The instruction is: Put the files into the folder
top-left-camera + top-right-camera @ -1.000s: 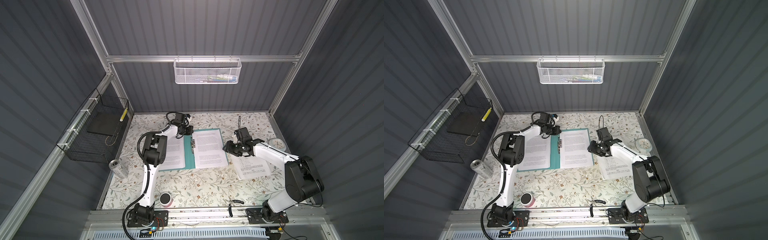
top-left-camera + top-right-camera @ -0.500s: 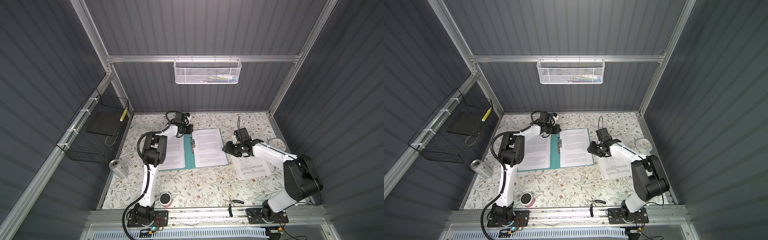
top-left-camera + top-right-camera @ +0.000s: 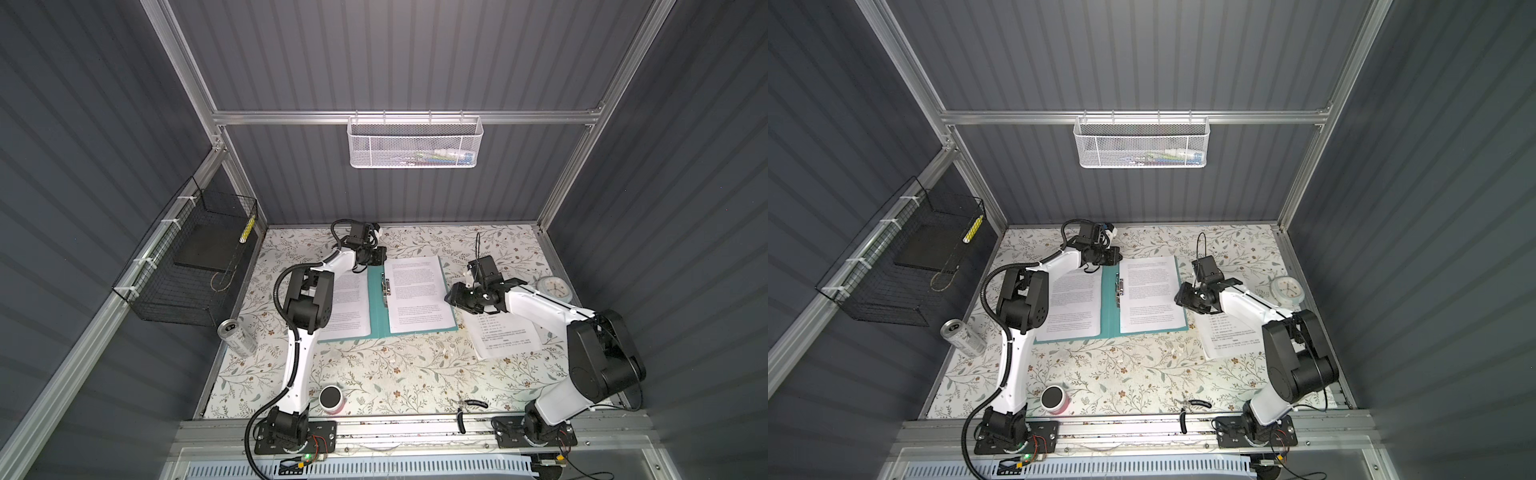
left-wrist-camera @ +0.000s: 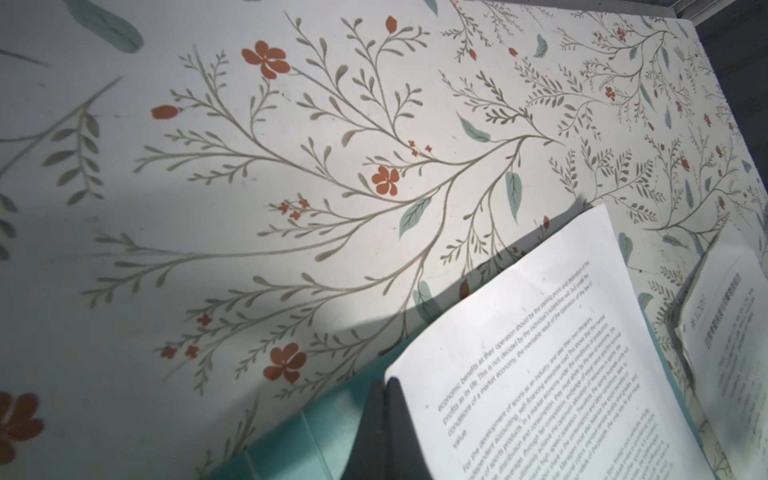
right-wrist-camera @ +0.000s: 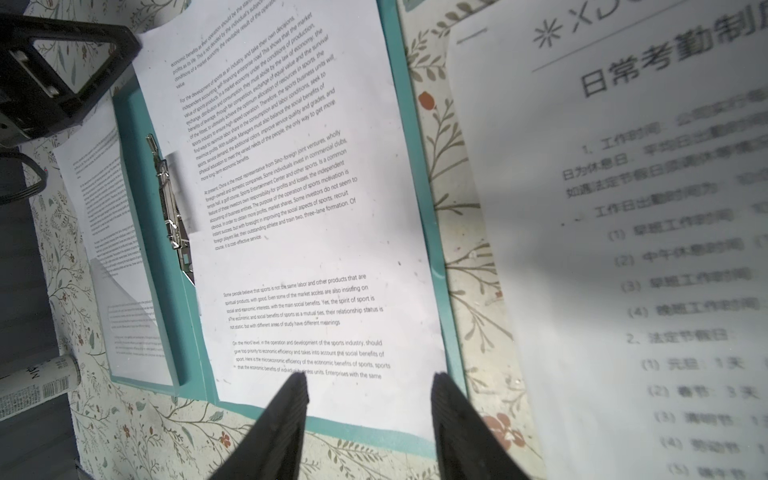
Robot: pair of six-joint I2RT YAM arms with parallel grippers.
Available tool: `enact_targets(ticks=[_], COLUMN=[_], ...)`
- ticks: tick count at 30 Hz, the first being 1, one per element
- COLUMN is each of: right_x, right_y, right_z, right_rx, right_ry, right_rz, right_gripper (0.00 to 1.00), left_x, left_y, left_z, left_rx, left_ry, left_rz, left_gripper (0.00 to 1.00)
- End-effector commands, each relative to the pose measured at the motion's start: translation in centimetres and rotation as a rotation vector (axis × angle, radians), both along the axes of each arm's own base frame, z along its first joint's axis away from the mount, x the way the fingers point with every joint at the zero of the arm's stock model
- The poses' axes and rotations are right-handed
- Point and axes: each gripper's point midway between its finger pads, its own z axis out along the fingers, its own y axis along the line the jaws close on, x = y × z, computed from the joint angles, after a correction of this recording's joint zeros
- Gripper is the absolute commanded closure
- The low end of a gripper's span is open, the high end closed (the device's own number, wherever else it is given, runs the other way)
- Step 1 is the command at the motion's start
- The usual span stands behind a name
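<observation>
While the thin teal-green folder (image 3: 377,316) lies open on the floral table (image 3: 395,374), white printed paper sheets (image 3: 417,295) inside, right gripper (image 5: 369,376) hovers spread at its 3 o'clock; left gripper (image 4: 385,384) sits at 12 o'clock, and I cannot tell its grip.

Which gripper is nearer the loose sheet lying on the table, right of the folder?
Right. The right gripper is over the right edge of the folder, just beside the loose sheet; the left gripper is at the folder's back edge, farther off.
</observation>
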Motion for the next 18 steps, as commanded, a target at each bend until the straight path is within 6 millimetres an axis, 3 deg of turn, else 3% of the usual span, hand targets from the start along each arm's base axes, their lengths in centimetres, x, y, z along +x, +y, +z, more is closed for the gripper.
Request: enact_targets(ticks=[1,3,5,9,10,13,18], right_x=[-0.1,0.2,0.4,0.7,0.8,1.0,0.4], right_y=[-0.3,-0.7,-1.5,-4.1,-4.8,-6.3,-7.9], right_z=[-0.1,0.6,1.3,3.0,3.6,4.9,6.2], right_rx=[-0.025,-0.044,-0.064,-0.079,-0.079,-0.064,-0.071], right_ry=[0.003,-0.01,-0.027,-0.069,-0.084,-0.119,-0.127], right_rz=[0.005,0.001,-0.013,-0.076,-0.094,-0.133,-0.161], right_gripper=[0.48,0.47,0.47,0.46,0.46,0.46,0.46], left_x=[0.4,0.4,0.6,0.6,0.1,-2.2,-5.5], left_y=[1.1,1.3,1.6,2.5,2.0,-2.2,-10.9], left_z=[1.1,2.2,3.8,9.4,11.0,13.9,14.8], left_rx=[0.042,0.051,0.056,0.021,-0.021,-0.036,-0.098], left_ry=[-0.027,-0.052,-0.079,-0.171,-0.196,-0.244,-0.215], left_rz=[0.049,0.057,0.072,0.159,0.16,0.092,-0.063], left_gripper=[0.52,0.21,0.1,0.08,0.08,0.08,0.08])
